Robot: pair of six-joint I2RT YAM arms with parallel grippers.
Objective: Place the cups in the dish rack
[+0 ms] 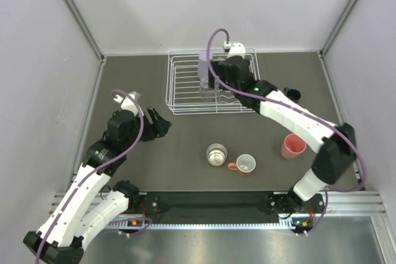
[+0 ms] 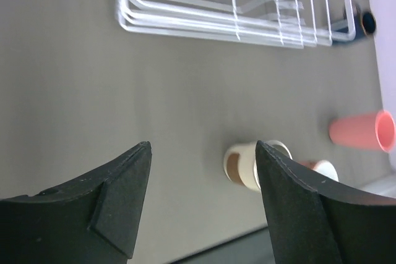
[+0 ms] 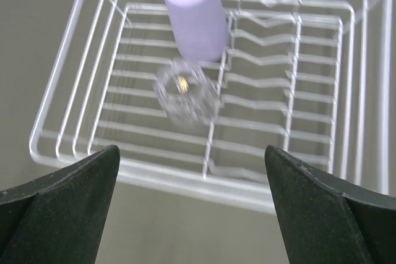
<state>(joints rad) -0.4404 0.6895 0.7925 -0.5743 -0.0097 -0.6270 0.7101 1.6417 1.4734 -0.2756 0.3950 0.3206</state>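
Standing mouth-up at the lower centre of the overhead view, the steel cup (image 1: 216, 153) lies to the right of the left gripper (image 1: 162, 122). Its jaws are parted with nothing between them and point that way, so that arm looks the nearer one. The right gripper (image 3: 192, 148) hangs wide open over the dish rack (image 1: 192, 110), where the lavender tumbler (image 1: 205, 66) stands at upper centre.
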